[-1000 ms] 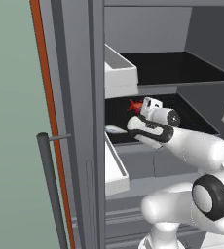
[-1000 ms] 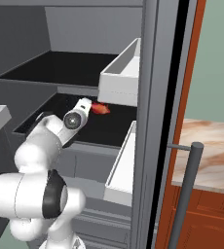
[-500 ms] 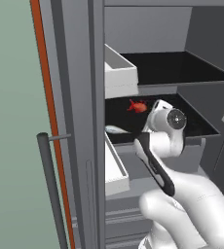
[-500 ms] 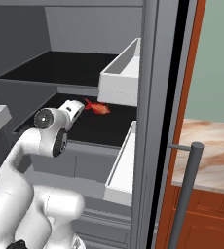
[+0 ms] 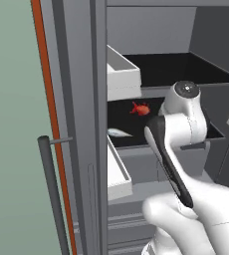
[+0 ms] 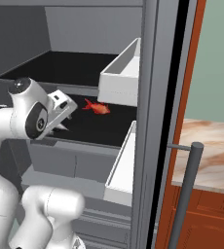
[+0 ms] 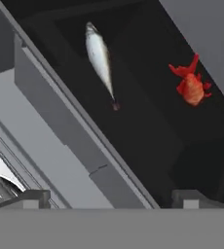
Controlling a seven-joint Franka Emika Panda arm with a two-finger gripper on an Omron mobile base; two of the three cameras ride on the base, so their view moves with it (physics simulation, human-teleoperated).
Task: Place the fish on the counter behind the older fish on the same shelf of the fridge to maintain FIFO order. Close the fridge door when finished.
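The red-orange fish (image 5: 140, 108) (image 6: 97, 107) (image 7: 192, 86) lies alone on the black floor of the middle shelf (image 5: 136, 144), deep inside the fridge (image 6: 84, 34). The pale silver-grey older fish (image 5: 119, 133) (image 7: 100, 57) lies nearer the shelf's grey front edge (image 7: 60, 126), apart from the red one. My gripper (image 7: 111, 200) is open and holds nothing; its tips sit wide apart, outside the shelf front. My white hand (image 6: 60, 104) hangs just before the shelf. The marbled counter (image 6: 209, 146) is at the right.
Open door panels flank the opening, carrying white bins (image 5: 122, 74) (image 6: 120, 78) and long bar handles (image 5: 49, 194) (image 6: 188, 194). A second black shelf (image 6: 60, 65) lies above. My own arm (image 5: 176, 149) crosses in front of the compartments.
The gripper, which was at the red fish inside the shelf, has let it go and drawn back out. The red fish stays where it was set.
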